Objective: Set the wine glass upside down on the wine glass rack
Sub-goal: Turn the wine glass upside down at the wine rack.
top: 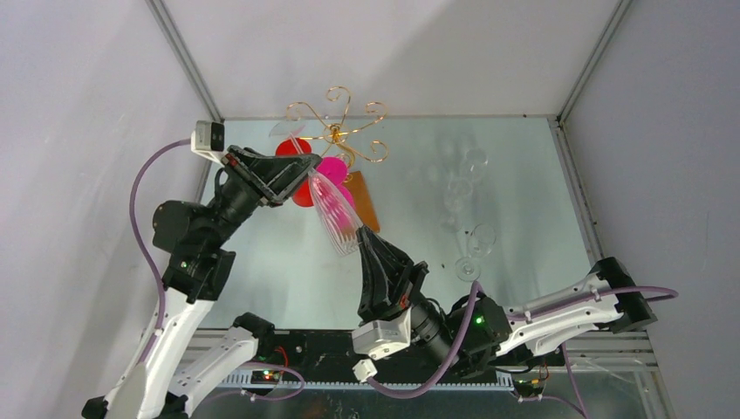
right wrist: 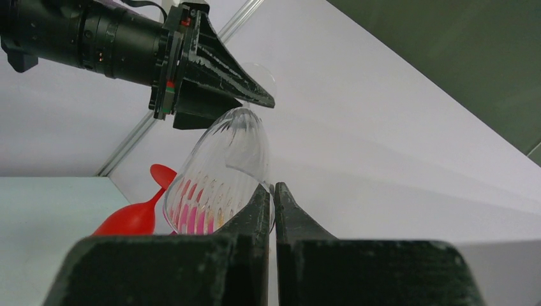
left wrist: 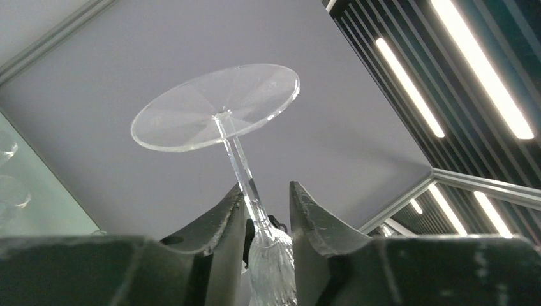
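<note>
Jaws of the right gripper [right wrist: 272, 189] are pinched together on the rim of the wine glass [top: 336, 216], with the thin wall caught between the two pads. From these fingertips the ribbed clear bowl rises up and away toward the left gripper [top: 301, 179]. The glass hangs in the air, tilted, its mouth at the right gripper and its base beyond the left one. In the left wrist view the left fingers [left wrist: 223, 223] stand narrowed to either side of the stem, just above where it meets the bowl. The stem leans against one finger while a slit of background shows between it and the other, so I cannot tell whether that gripper is clamping the stem or only bracketing it. The round flat foot [left wrist: 217, 108] sits past the fingertips, free of them. Just beyond the left gripper, on its far side, stands the wine glass rack [top: 339, 131], gold scrolls on a central post, with its wooden base [top: 365, 202] showing beside the bowl. A red glass [top: 292, 148] and a magenta one [top: 332, 168], too hidden to make out fully, sit at the rack close behind the left fingertips. Off to the outer side of the right gripper, well apart from it, a few clear glasses [top: 478, 240] stand on the table [top: 262, 262].
</note>
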You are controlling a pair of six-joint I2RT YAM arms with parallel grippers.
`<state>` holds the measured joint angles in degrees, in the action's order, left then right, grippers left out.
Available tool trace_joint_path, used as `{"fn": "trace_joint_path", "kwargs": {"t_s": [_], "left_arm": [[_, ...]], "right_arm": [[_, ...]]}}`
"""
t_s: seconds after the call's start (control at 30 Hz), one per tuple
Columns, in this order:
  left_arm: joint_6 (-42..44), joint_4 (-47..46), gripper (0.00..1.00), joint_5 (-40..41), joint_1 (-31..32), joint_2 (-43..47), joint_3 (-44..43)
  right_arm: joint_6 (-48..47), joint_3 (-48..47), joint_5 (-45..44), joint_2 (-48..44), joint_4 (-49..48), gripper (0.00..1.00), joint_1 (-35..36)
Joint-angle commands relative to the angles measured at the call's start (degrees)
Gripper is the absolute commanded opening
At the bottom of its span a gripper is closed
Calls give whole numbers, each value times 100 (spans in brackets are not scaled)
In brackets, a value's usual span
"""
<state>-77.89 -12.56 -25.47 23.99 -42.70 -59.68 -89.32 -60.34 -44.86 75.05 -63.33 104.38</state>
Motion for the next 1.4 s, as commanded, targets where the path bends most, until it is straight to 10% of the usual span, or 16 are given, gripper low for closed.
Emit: {"fn": "trace_joint_path", "kwargs": {"t_s": [0.0,0.33,0.57,0.8,1.37], "left_arm": [[-43,-255,29,242,36,130,107],[-88,-244,3,320,36,213,143],[151,-28,0,655,36,377,94],[885,527,0,980,36,616,-97],[3177,1952,0,1616,36,793,-936]], "right_arm": [[-78,-233,-163,-20,-532,0,99],[-31,-233,-273,-42,-332,3,120],[203,-93,-525,-65,245,70,125],[774,74,-866,-150,705,98,153],[3276,426,-2356,-516,2514,99,425]]}}
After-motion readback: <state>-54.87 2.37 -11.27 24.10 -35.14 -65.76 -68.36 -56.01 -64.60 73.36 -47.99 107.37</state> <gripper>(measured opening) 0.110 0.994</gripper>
